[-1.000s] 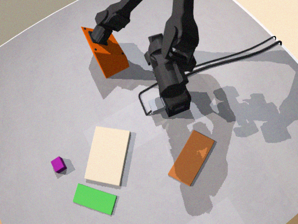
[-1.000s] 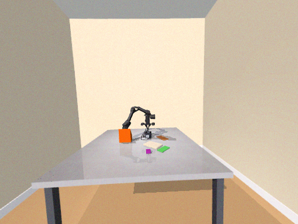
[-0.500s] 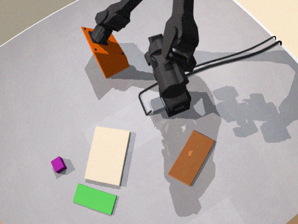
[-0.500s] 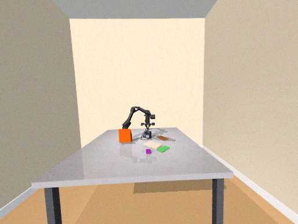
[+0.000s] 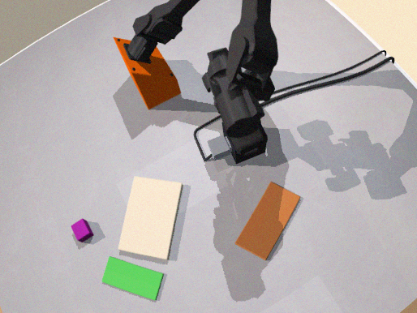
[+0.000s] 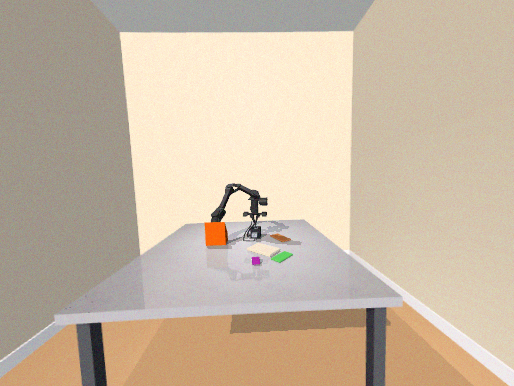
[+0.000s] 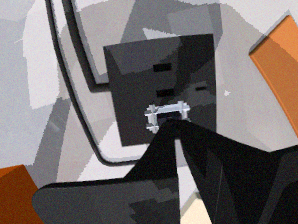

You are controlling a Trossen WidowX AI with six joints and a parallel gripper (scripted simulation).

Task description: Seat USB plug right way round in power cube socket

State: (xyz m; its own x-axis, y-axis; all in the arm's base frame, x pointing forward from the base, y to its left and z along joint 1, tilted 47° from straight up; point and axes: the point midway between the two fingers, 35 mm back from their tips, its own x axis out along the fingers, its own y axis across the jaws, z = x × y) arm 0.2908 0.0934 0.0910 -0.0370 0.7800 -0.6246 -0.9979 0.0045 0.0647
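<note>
The black power cube (image 5: 252, 151) (image 6: 256, 230) (image 7: 135, 120) stands on the table under the arm's wrist. Its top shows two dark slots and a smaller one in the wrist view. A silvery metal socket rim (image 7: 174, 108) lies near the cube's lower edge in that view. My gripper (image 7: 173, 128) is straight above this rim, pointing down, and shut on the USB plug. The plug is dark and almost wholly hidden by the fingertips. Which way round it is, and how deep it sits, cannot be told. In the top view the arm hides the fingers.
Two black cables (image 5: 334, 83) (image 7: 75, 107) run beside the cube. An orange box (image 5: 162, 87) (image 6: 216, 234) stands by the arm base. A cream slab (image 5: 150, 219), a green slab (image 5: 133, 278), a brown slab (image 5: 264, 223) and a purple cube (image 5: 81, 229) lie farther out.
</note>
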